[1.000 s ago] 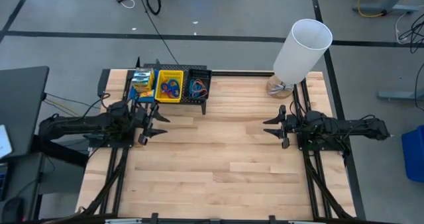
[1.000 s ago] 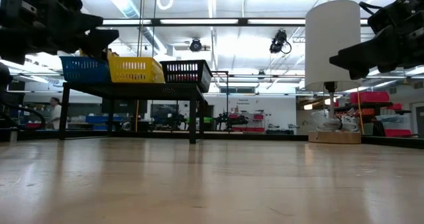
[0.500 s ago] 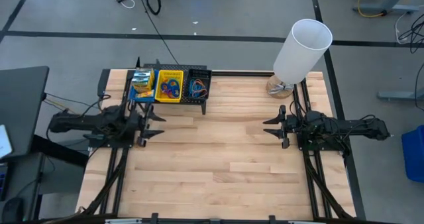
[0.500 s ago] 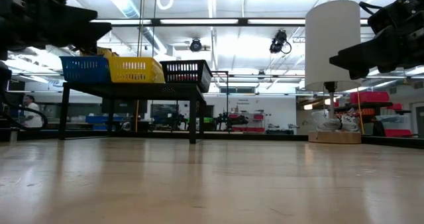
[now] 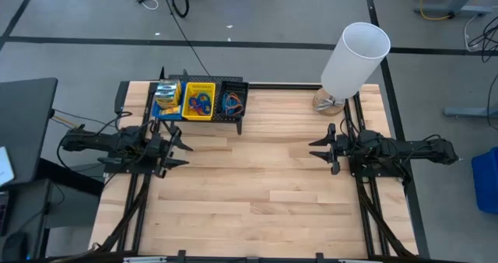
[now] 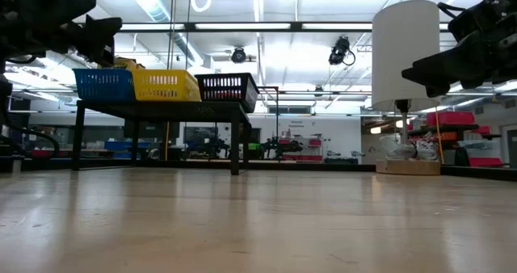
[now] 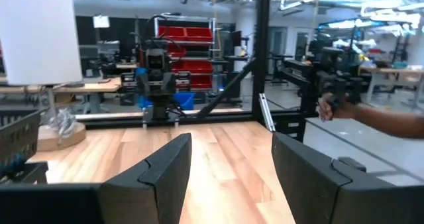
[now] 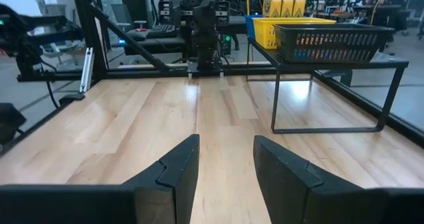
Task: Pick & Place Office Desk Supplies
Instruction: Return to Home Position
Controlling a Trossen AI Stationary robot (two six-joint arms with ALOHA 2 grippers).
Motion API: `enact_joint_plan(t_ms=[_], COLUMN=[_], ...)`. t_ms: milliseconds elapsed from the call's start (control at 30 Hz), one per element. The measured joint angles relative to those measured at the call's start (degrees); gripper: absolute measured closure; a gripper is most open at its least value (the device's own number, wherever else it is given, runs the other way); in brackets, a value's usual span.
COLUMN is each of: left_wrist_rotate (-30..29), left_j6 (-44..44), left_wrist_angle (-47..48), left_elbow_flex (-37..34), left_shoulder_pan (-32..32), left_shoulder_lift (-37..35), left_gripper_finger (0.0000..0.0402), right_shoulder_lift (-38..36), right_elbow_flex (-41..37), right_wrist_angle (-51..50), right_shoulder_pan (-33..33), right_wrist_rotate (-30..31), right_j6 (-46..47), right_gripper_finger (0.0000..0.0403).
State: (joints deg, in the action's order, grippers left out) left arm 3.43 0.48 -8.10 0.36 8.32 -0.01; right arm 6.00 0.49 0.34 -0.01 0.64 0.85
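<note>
Three small bins sit side by side on a black wire-mesh rack (image 5: 233,117) at the table's far left. The blue bin (image 5: 166,99) holds yellow-and-green crayon boxes (image 8: 285,7). The yellow bin (image 5: 199,101) and the black bin (image 5: 233,100) hold coloured loops. My left gripper (image 5: 185,154) hovers open at the table's left edge, just near of the rack, pointing level across the table. My right gripper (image 5: 313,150) hovers open at the right edge, facing it. Nothing is between either pair of fingers (image 7: 165,177) (image 8: 179,171).
A tall white cylinder (image 5: 355,57) stands on a wooden base at the far right corner, close behind my right arm. The wooden tabletop (image 5: 257,185) stretches between the two arms. A person's arm (image 7: 391,121) shows beyond the table in the left wrist view.
My left gripper has swung away from the rack's near side and drawn back a little toward the table's left edge, staying open. The right arm has kept still.
</note>
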Motion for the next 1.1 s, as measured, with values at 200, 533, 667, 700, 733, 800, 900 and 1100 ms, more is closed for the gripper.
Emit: enact_joint_plan(t_ms=[200, 533, 667, 700, 733, 800, 900, 1100], left_wrist_rotate=[-1.41, -1.45, -1.48, -1.48, -1.48, -1.48, -1.48, -1.48], left_j6=[-7.72, -8.43, -8.43, -8.43, -8.43, -8.43, -8.43, -8.43], left_wrist_angle=[0.21, 0.04, 0.04, 0.04, 0.04, 0.04, 0.04, 0.04], left_elbow_flex=[0.00, 0.00, 0.00, 0.00, 0.00, 0.00, 0.00, 0.00], left_shoulder_pan=[-0.02, -0.02, -0.02, -0.02, -0.02, -0.02, -0.02, -0.02], left_shoulder_lift=[0.25, 0.26, 0.26, 0.26, 0.26, 0.26, 0.26, 0.26], left_gripper_finger=[0.0184, 0.0184, 0.0184, 0.0184, 0.0184, 0.0184, 0.0184, 0.0184], right_shoulder_lift=[0.00, 0.00, 0.00, 0.00, 0.00, 0.00, 0.00, 0.00], right_elbow_flex=[0.02, 0.02, 0.00, 0.00, 0.00, 0.00, 0.00, 0.00], right_wrist_angle=[0.02, 0.02, 0.02, 0.02, 0.02, 0.02, 0.02, 0.02], right_shoulder_pan=[0.00, 0.00, 0.00, 0.00, 0.00, 0.00, 0.00, 0.00], right_wrist_rotate=[0.02, 0.17, 0.17, 0.17, 0.17, 0.17, 0.17, 0.15], right_j6=[1.27, -3.51, -3.71, -3.71, -3.71, -3.71, -3.71, -3.71], right_gripper_finger=[0.0250, 0.0250, 0.0250, 0.0250, 0.0250, 0.0250, 0.0250, 0.0250])
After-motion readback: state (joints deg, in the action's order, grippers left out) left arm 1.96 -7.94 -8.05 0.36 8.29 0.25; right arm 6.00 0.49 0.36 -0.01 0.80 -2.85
